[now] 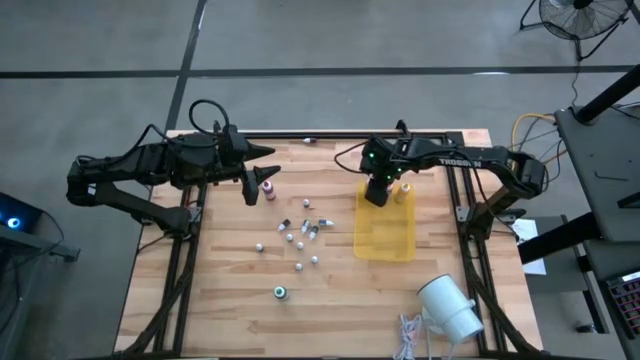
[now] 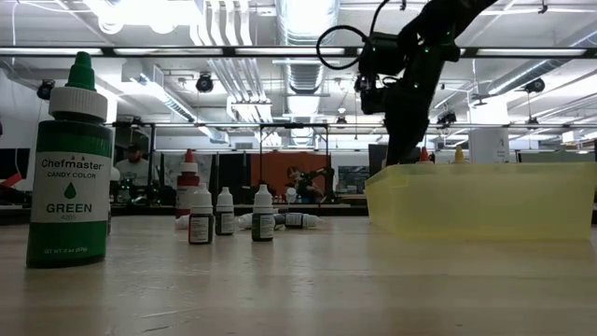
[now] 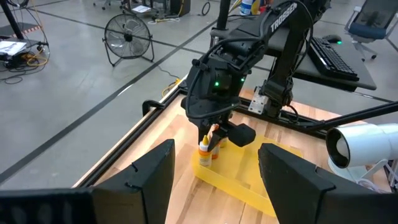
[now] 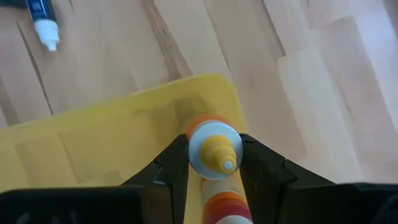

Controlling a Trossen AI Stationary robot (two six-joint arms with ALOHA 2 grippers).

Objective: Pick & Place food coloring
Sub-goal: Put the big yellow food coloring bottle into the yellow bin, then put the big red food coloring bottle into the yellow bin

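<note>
My right gripper point(image 4: 214, 163) clamps a yellow-tipped food coloring bottle point(image 4: 214, 148) upright inside the yellow tray point(image 1: 385, 240), at its far corner. My left gripper point(image 1: 262, 170) hangs open beside the tray, over a pink-topped bottle point(image 1: 268, 188).

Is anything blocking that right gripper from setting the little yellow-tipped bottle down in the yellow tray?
Nothing visible does. The right gripper holds the yellow-tipped bottle over a corner of the yellow tray. Another bottle stands close by, beside it rather than beneath it.
</note>
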